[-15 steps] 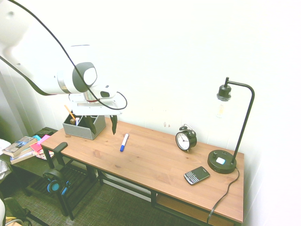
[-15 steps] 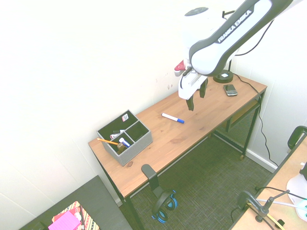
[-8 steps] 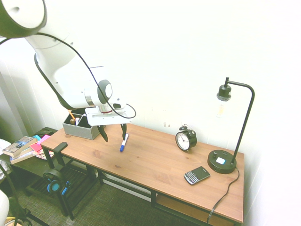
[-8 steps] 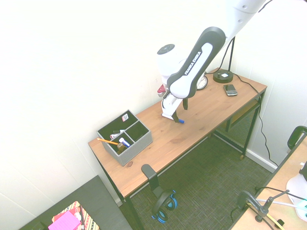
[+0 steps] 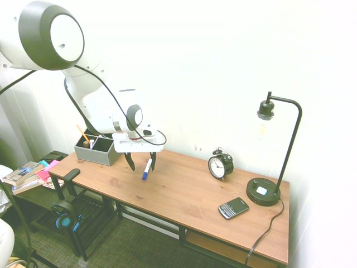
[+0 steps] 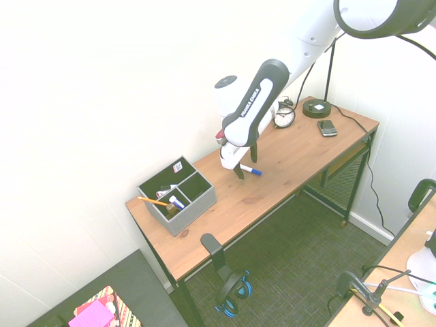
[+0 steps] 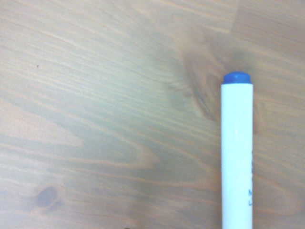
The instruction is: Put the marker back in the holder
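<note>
A: What is sitting on the desk?
B: The grey holder is standing at one end; the marker is lying flat near it, apart.
A: And the fingers?
B: They are hanging spread wide, straddling the marker, gripping nothing.

marker lying flat mid tabletop, bare wood all round; holder near end edge, well apart.

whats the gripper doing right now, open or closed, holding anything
Gripper: open, holding nothing; its fingers stand either side of the marker, which lies flat on the desk.
</note>
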`<state>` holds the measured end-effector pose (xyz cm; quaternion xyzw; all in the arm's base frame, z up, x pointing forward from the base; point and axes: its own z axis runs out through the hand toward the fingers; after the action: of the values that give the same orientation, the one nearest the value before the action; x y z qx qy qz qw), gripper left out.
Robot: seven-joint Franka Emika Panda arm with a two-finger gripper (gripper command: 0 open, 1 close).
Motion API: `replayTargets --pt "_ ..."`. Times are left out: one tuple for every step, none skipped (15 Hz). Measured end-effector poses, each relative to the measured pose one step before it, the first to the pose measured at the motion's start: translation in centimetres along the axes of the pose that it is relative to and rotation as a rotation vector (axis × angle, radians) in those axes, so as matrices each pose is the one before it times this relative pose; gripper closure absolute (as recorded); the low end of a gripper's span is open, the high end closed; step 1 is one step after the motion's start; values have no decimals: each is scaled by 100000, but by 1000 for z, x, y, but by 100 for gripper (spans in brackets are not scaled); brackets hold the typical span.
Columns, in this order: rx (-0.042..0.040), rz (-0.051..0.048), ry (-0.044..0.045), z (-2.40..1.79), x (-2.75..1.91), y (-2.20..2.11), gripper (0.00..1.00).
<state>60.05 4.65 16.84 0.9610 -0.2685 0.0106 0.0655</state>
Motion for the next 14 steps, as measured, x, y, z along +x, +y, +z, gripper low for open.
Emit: replayTargets --pt "125 -414 -801 347 142 -46 100" --pt "292 -19 -599 200 203 -87 100" --pt "104 33 -447 21 142 -78 100" --pt "-80 -35 -658 1 2 -70 100" --pt "242 -21 -652 11 -30 -36 100" --pt "366 -97 -438 26 8 22 100" --pt "169 -61 -197 9 23 30 100" --pt "97 192 -248 65 43 70 100" --pt "98 342 -300 98 19 52 100" --pt "47 183 -117 12 12 2 100" --pt "44 228 -188 12 12 8 100" --pt "-57 210 -189 13 30 35 100" --pt "-193 180 -125 20 72 74 100" --pt "-50 399 -217 25 66 87 100"
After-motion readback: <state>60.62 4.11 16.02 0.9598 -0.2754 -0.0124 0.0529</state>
